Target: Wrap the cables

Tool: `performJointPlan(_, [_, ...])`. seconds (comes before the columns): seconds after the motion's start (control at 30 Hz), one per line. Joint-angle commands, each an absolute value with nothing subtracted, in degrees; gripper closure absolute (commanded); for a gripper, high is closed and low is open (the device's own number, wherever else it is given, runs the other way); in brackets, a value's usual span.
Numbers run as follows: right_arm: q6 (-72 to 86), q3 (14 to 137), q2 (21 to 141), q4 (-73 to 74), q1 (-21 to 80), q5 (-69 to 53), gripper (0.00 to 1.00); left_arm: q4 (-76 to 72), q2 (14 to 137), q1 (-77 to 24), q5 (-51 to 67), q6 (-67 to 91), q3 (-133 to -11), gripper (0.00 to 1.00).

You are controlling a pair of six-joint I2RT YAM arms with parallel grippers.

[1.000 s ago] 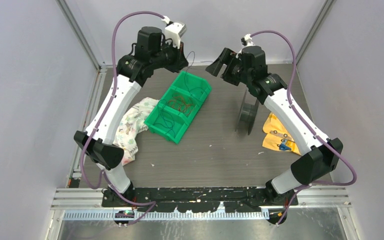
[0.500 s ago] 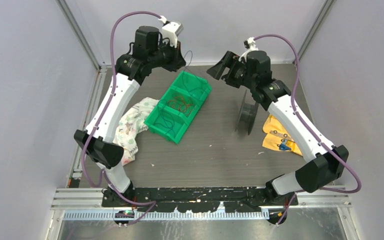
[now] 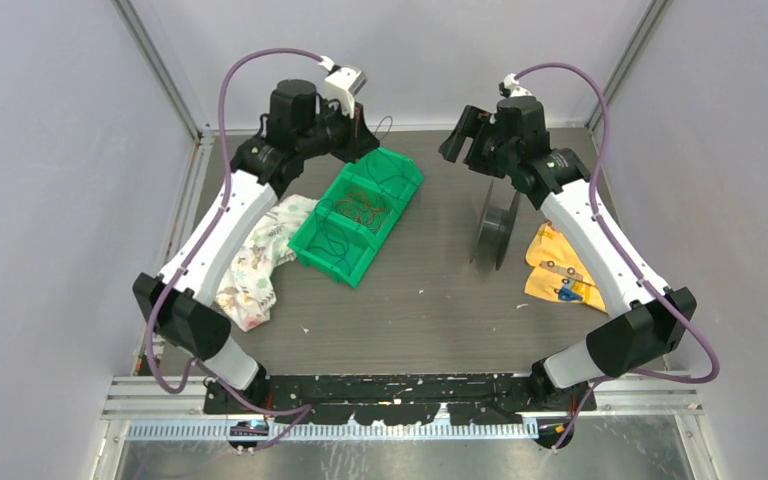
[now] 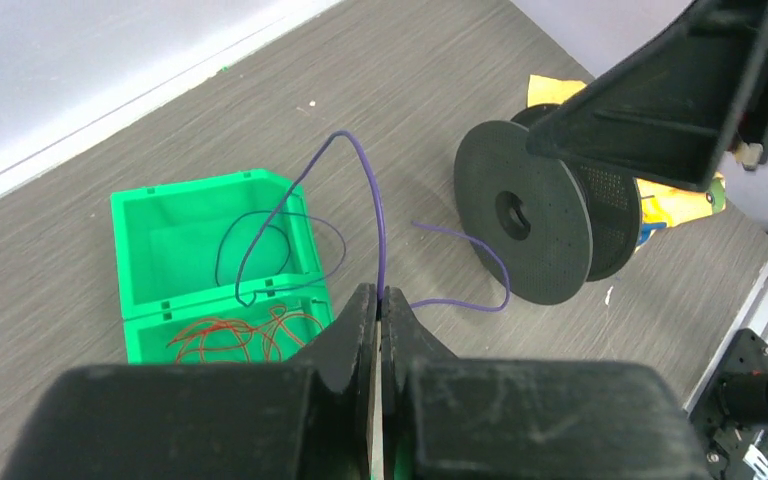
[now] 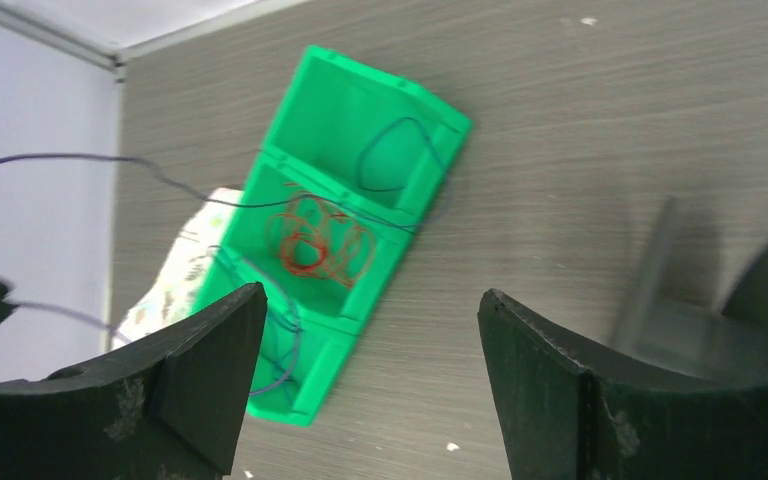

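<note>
Purple cable (image 4: 381,215) is up off the table (image 4: 440,90), pinched between the tips of the left claw (image 4: 377,296), which is clenched on it with no gap showing. From the pinch one run arcs high and drops back toward the green bin (image 4: 175,240); I cannot tell whether its hooked tail touches the bin or only hangs over it. The other, shorter run curls out toward the spool (image 4: 530,215) and ends free in the air, apart from it. The remaining cables lie in the bin: a red coil (image 5: 310,245) in the middle compartment and dark loops in the compartments on either side of it. The spool stands on its flange edges, near a yellow cloth (image 3: 550,265), with nothing holding it. Right claw (image 5: 370,300) is released, jaws wide, raised above the table near the spool and gripping nothing. My read: the step in hand is bringing the free end over to the spool. Risks: the cable is far thinner than the fingers, so any tug could slide it out of the pinch; the hanging tail could hook the loops in the bin and drag them out; the unsupported spool could roll or tip if I pull on it before the right claw steadies it.
</note>
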State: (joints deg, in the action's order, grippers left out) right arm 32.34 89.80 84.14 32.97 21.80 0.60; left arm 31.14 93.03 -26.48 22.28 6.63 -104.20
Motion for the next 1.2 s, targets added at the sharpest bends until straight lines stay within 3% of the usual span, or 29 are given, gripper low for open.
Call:
performJointPlan(0.0, [27.3, 93.9, 81.3, 39.6, 19.4, 6.0, 0.18, 9.9, 85.3, -29.0, 18.6, 7.3, -94.5, 0.99])
performJointPlan(0.23, [26.3, 91.8, 79.3, 41.3, 17.2, 8.4, 0.18, -9.2, 82.5, -35.3, 7.9, 0.8, -82.3, 0.99])
performJointPlan(0.9, [26.7, 85.2, 74.2, 45.2, 10.6, 11.1, 0.18, -21.7, 91.6, -56.0, -14.2, -20.1, -79.3, 0.99])
performJointPlan(1.17, [27.0, 83.0, 71.1, 46.6, 9.6, 11.3, 0.18, -25.8, 95.9, -58.3, -17.8, -22.0, -79.3, 1.0])
